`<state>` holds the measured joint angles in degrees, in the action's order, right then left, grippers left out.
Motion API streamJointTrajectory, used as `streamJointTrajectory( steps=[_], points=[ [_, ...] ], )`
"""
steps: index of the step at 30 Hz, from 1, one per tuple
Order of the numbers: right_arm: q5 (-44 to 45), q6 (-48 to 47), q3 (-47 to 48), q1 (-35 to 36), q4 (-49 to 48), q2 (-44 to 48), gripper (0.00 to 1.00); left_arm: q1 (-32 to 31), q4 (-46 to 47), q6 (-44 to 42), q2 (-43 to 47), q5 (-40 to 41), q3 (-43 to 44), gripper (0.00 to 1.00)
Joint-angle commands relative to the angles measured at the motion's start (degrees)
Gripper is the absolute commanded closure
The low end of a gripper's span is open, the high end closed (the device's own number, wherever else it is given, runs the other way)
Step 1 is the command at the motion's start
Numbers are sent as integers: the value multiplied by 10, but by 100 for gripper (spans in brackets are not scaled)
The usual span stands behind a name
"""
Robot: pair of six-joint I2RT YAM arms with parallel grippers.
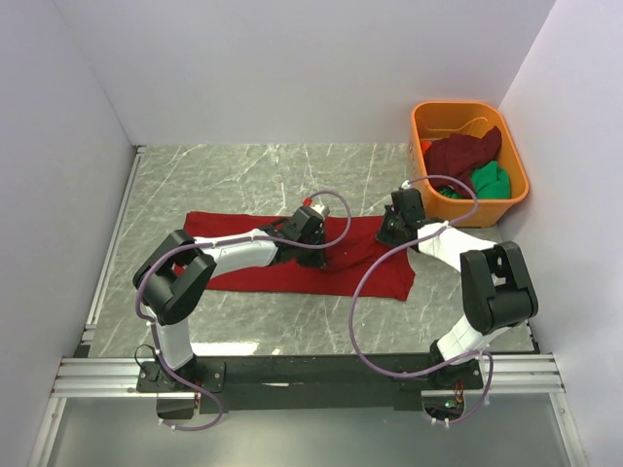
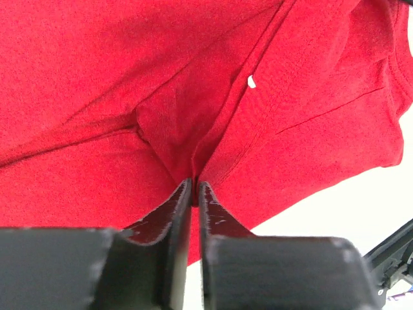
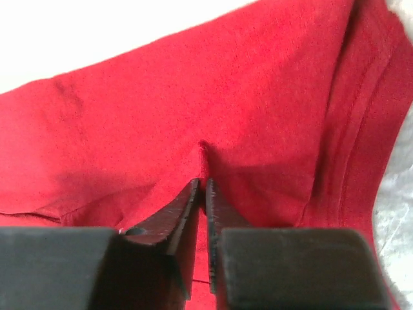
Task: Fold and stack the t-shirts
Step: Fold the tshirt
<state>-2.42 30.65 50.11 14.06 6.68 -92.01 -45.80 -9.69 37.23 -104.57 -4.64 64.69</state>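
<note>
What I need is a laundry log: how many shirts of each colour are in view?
red shirt: 1
maroon shirt: 1
green shirt: 1
Total: 3

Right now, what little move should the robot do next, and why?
Probably lift both arms a little together: the left fingers and right fingers each pinch the red t-shirt, which lies spread on the table, ready to fold.
</note>
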Motion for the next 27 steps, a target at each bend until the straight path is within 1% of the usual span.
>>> streamJointTrajectory(
  steps=[1,3,4,8,15,27],
  points=[
    [7,4,-8,5,-3,32,86,-3,4,-1,9,4,31,88],
    [7,5,-17,6,3,51,90,-3,-8,-4,13,17,35,91],
    [7,5,-19,6,4,58,92,-2,-14,-5,14,22,41,94],
    [23,7,-39,6,27,104,94,4,-33,-8,23,36,53,99],
    [23,14,-84,8,51,198,94,24,-57,-19,37,21,69,99],
    [9,48,-177,32,52,286,94,34,-114,-59,30,-15,108,99]
  ],
)
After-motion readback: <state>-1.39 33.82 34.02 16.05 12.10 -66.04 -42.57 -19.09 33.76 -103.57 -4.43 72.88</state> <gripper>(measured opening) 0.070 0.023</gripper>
